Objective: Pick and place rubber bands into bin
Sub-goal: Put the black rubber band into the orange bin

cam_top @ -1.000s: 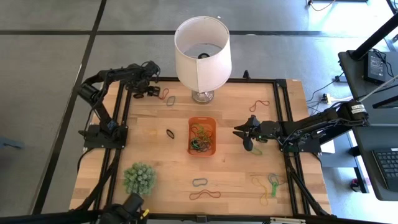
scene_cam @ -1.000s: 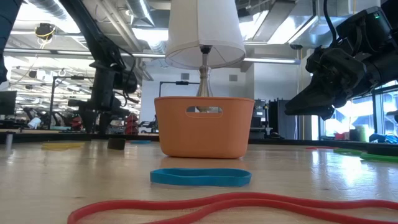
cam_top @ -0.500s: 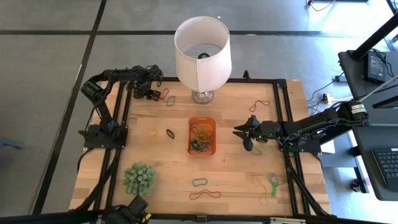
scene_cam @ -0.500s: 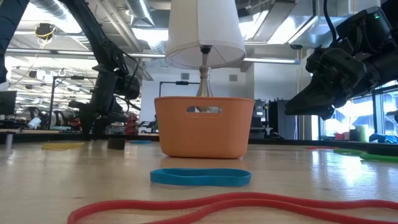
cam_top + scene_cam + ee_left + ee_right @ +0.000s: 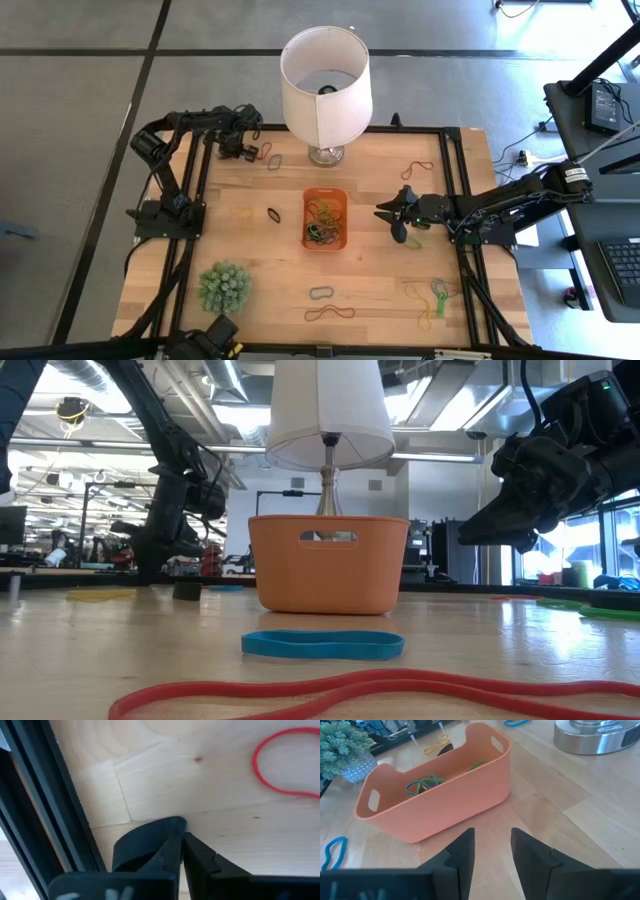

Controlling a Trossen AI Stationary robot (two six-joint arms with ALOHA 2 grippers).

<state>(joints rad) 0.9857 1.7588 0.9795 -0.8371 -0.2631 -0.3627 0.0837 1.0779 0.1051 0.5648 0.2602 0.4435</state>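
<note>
The orange bin (image 5: 325,218) sits mid-table and holds several rubber bands (image 5: 422,785). More rubber bands lie loose on the wood: a red one (image 5: 282,767) and a grey one (image 5: 273,160) near my left gripper, and a black one (image 5: 274,214) left of the bin. My left gripper (image 5: 240,150) is low at the table's far left, beside the dark frame rail. It is shut (image 5: 181,836) and no band shows between its fingers. My right gripper (image 5: 390,215) hovers right of the bin and is open (image 5: 490,845), facing the bin's wall. My left gripper points its shut fingertips (image 5: 172,827) down at the bare wood (image 5: 225,800), just short of the red band. I cannot tell whether they touch the table or hold anything.
A white lampshade on a metal base (image 5: 325,85) stands at the far edge. A spiky green plant (image 5: 223,287) is at the near left. More bands lie at the near edge (image 5: 330,313), near right (image 5: 432,298) and far right (image 5: 415,169). Dark frame rails (image 5: 45,805) run along the table's sides.
My left gripper has shifted a little toward the red band at the table's far left and has shut. My right gripper has kept still and open.
</note>
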